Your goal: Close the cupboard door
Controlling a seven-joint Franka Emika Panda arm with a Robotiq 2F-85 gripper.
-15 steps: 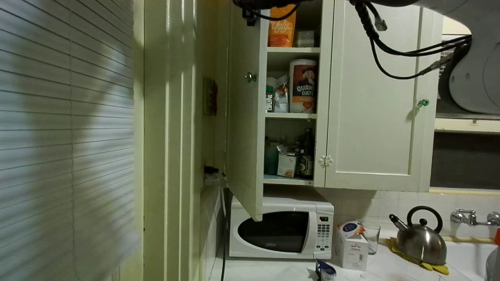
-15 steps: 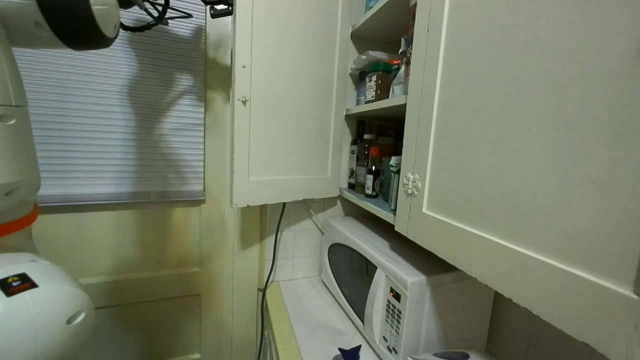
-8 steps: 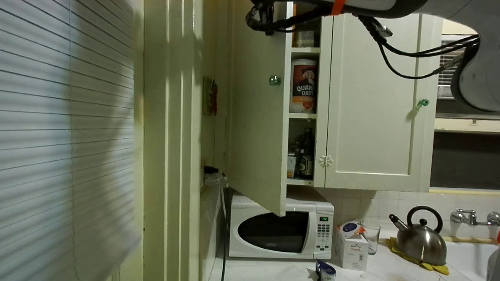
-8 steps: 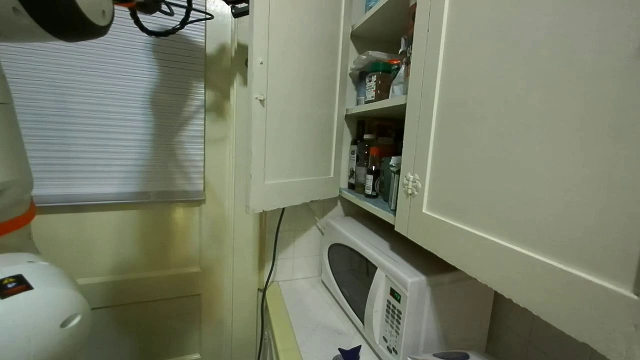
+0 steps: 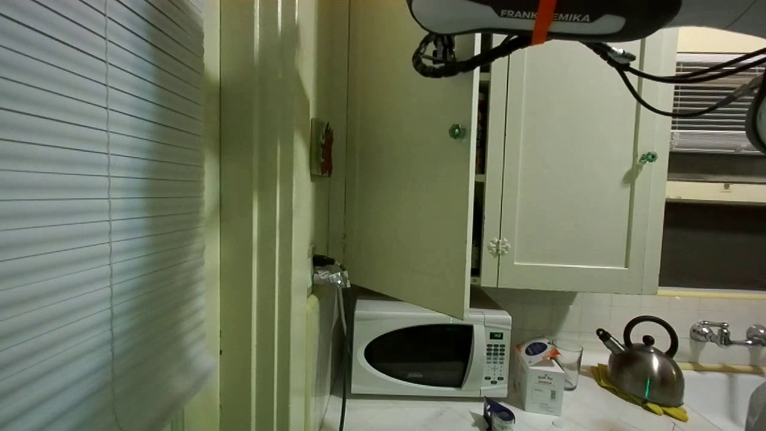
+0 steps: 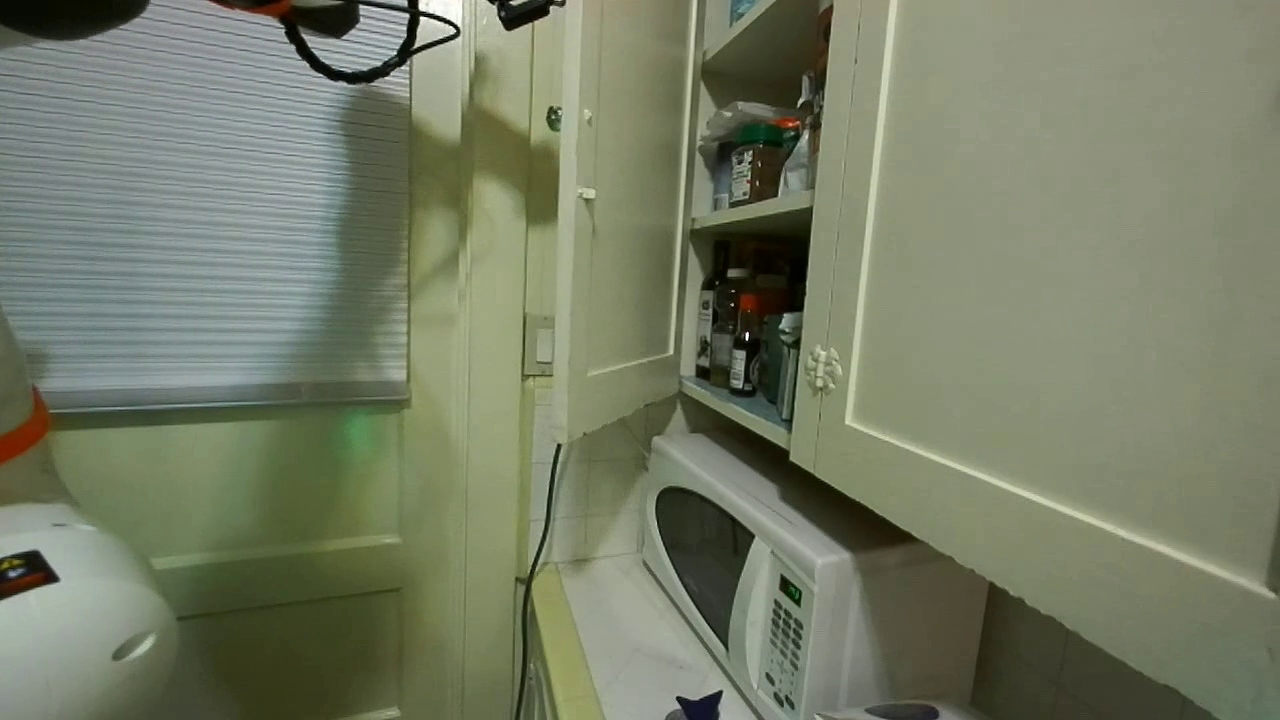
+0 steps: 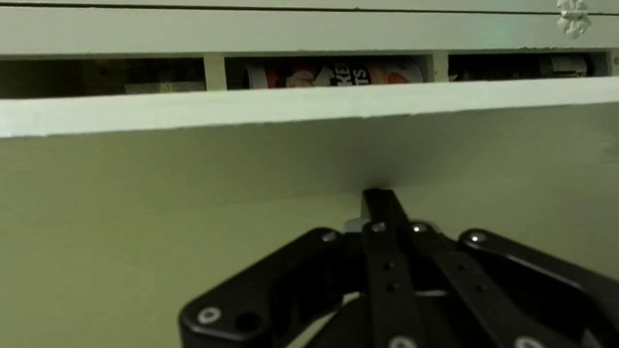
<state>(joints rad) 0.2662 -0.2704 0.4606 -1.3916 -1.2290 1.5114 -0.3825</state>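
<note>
The cupboard door (image 5: 413,191) is a tall cream-white door with a round green glass knob (image 5: 457,131). It stands partly open in both exterior views (image 6: 632,230), with a narrow gap to the cabinet frame. In the wrist view the door's outer face (image 7: 145,217) fills the picture below its pale edge. My gripper (image 7: 379,195) is shut and empty. Its fingertips are at the door's outer face and seem to press on it; exact contact is hard to tell. In one exterior view the fingers are out of frame; in the other they are near the top, among the dark wrist parts (image 6: 525,12).
The matching cabinet door (image 5: 568,149) beside it is shut. Shelves (image 6: 755,215) behind the open door hold jars and bottles. A microwave (image 5: 419,359) stands below on the counter, with a box (image 5: 540,383) and a kettle (image 5: 646,374) farther right. A wall and door frame (image 5: 269,209) stand left.
The cupboard door has swung toward the cabinet, narrowing the gap and covering more of the shelves. The arm has moved along with it, toward the cabinet frame, and sits lower in an exterior view.
</note>
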